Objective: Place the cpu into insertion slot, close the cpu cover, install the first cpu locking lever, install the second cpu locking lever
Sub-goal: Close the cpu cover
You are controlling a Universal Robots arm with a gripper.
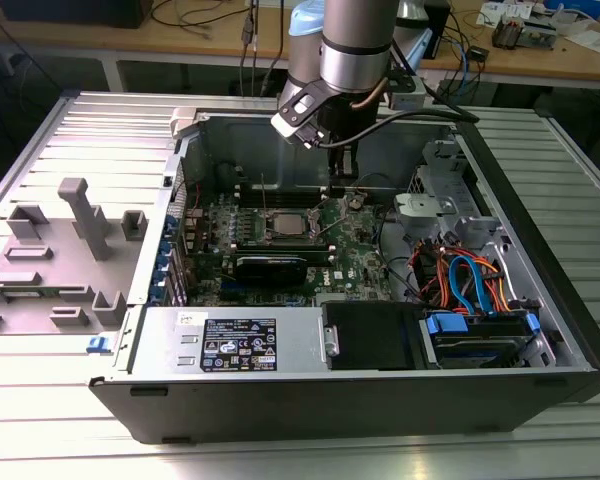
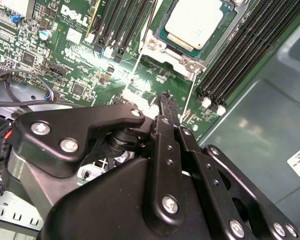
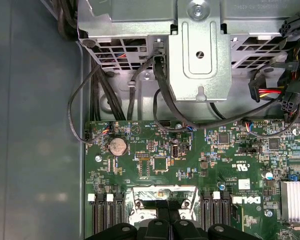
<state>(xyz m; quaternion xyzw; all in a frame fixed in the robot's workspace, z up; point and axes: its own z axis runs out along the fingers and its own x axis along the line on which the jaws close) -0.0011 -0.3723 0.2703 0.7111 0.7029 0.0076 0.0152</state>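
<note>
The cpu [image 2: 195,22] lies flat in the insertion slot [image 2: 156,45], dull silver top facing up. Silver metal frames it on the sides I can see. I cannot tell whether that metal is the cpu cover lying shut or just the slot's rim.

My fingers [image 2: 165,100] are drawn together, with no gap at the tips and nothing gripped between them. They hang over the green motherboard [image 2: 80,55], just beside 1 corner of the slot and apart from the cpu. I cannot tell whether the tips touch the board. In the exterior view they stand to the exterior view's right of the cpu.

2 banks of long black memory slots [image 2: 240,50] flank the slot, 1 on each side. In the first wrist view, a round coin battery [image 3: 117,146] sits on the board near a grey metal drive cage [image 3: 200,55], and black cables [image 3: 75,107] loop down from the cage to the board's edge.

The board lies inside an open computer case [image 1: 380,405], which rests on its side on a ribbed metal desk [image 1: 40,130]. A labelled power supply [image 1: 235,345] fills the case's near edge. Blue and orange cables [image 1: 470,280] bunch toward the exterior view's right. Grey plastic fixtures [image 1: 80,215] stand on the desk to the exterior view's left of the case.
</note>
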